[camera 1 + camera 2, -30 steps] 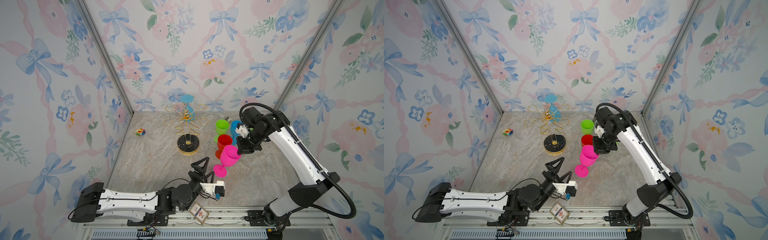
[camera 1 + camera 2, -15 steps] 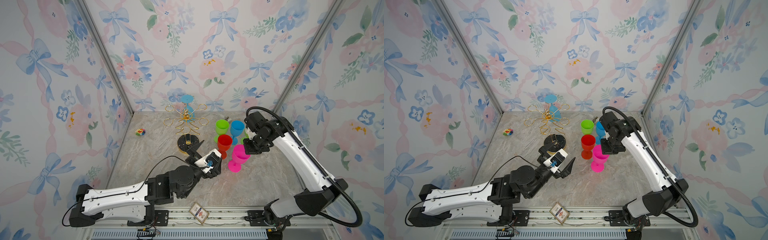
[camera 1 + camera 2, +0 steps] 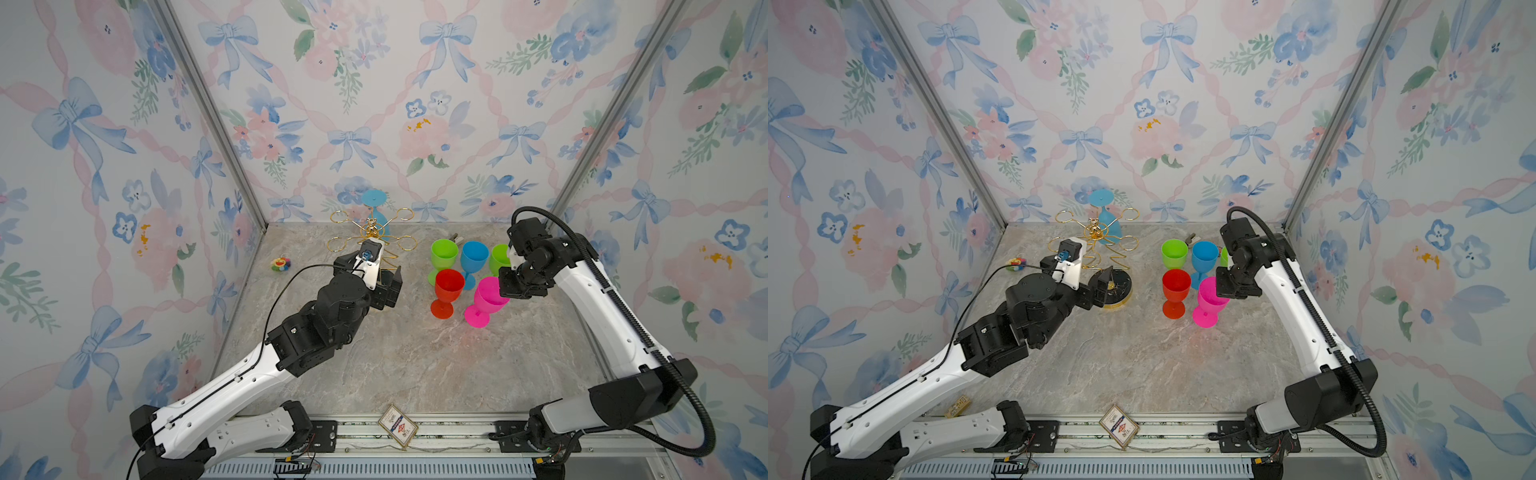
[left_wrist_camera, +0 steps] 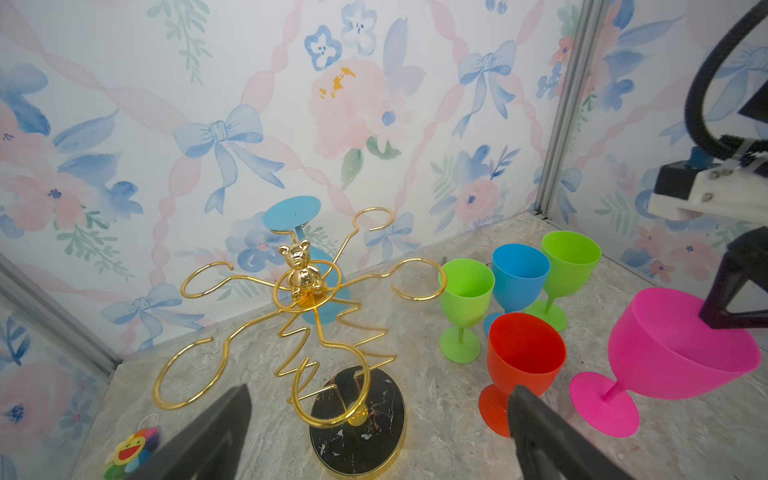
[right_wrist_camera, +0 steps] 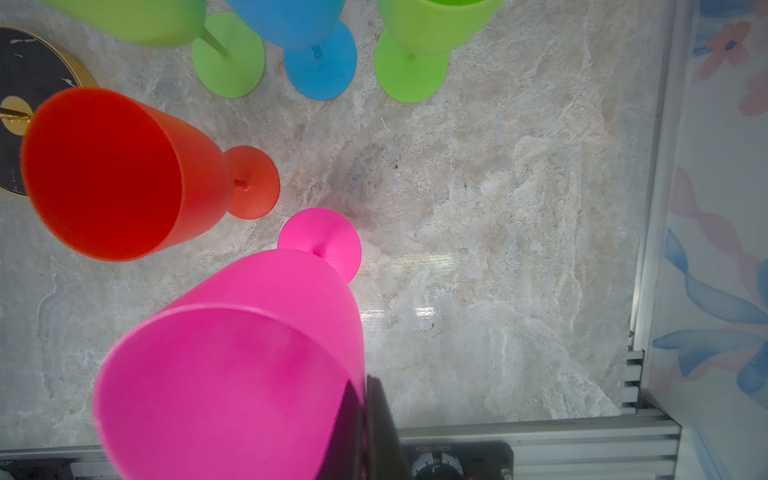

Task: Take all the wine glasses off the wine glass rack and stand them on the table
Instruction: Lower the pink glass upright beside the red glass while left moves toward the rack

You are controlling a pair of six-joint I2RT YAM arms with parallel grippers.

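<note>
The blue wine glass (image 4: 291, 212) is hanging upside down on a back arm of the gold rack (image 4: 300, 270).
The left gripper (image 4: 379, 392) is hovering spread wide, high and just in front of the rack, apart from the glass. The right gripper (image 3: 503, 291) is pinching the rim of a tilted pink glass (image 3: 484, 301), well apart. The rack is standing on a marble table (image 3: 415, 361) between flowered walls (image 3: 374, 83).

So the whole booth is wrapped in pale watercolour wallpaper walls (image 3: 374, 104), blue bows, pink ribbons and flowers all over. Silver aluminium corner posts (image 3: 216, 124) run up the back corners. Grey-beige marble-look surface (image 3: 415, 365) below, silver slotted metal rail (image 3: 457, 432) along the front edge, light soft and even.
</note>
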